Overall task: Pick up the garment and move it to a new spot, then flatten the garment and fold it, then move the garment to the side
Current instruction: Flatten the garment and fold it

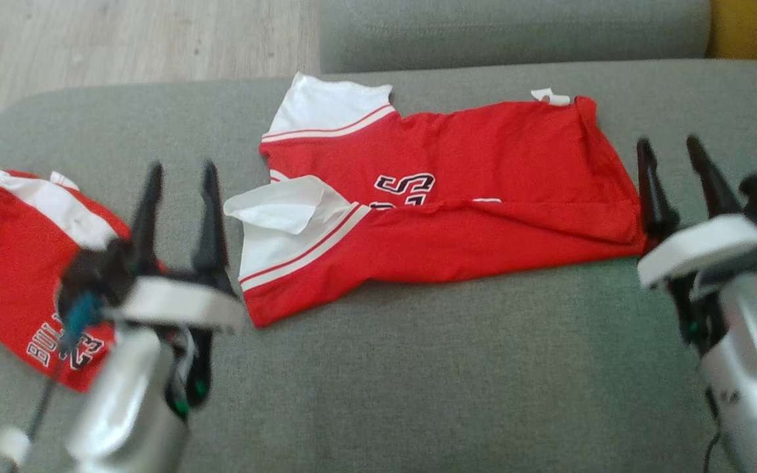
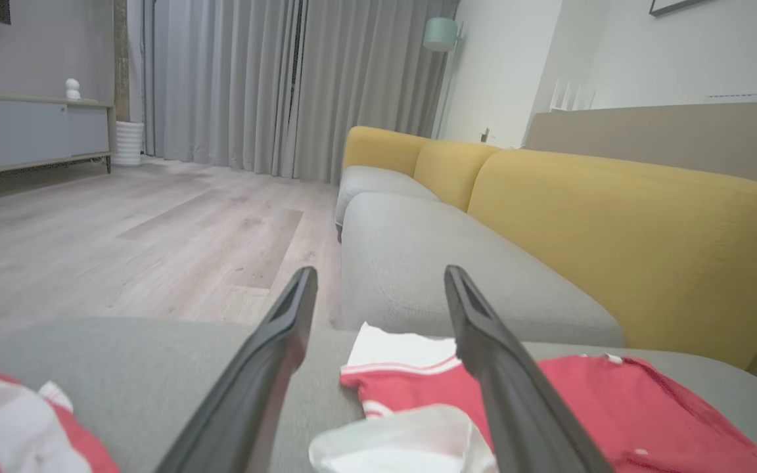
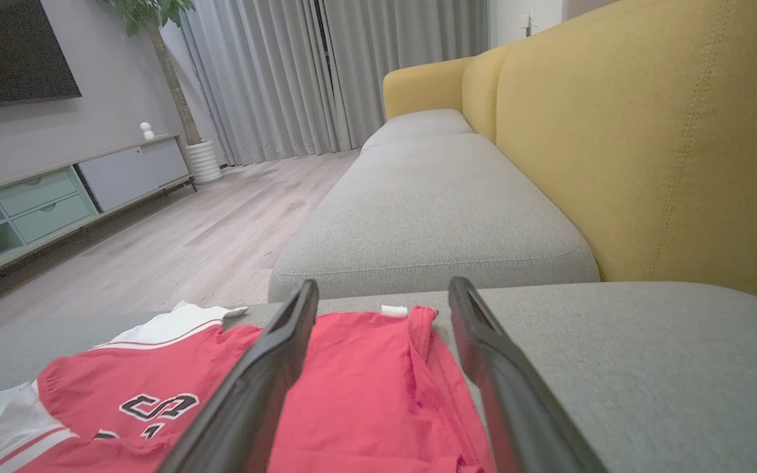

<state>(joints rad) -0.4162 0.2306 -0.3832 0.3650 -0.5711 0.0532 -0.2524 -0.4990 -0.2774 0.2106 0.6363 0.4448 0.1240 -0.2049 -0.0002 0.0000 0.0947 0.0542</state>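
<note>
While both sets of jaws stand wide apart and hold nothing, the garment lies spread on the sofa cushion between them. Its white sleeve lies just beside the left jaws on their inner side, and its hem edge lies just beside the right jaws. A second red garment lies outboard of the left jaws. Judging by the creases and the turned-over near edge, the fabric is light, limp and without stiffness; expect sag and slip. Take hold at two outer corners, one per set of jaws, pinching all layers.
</note>
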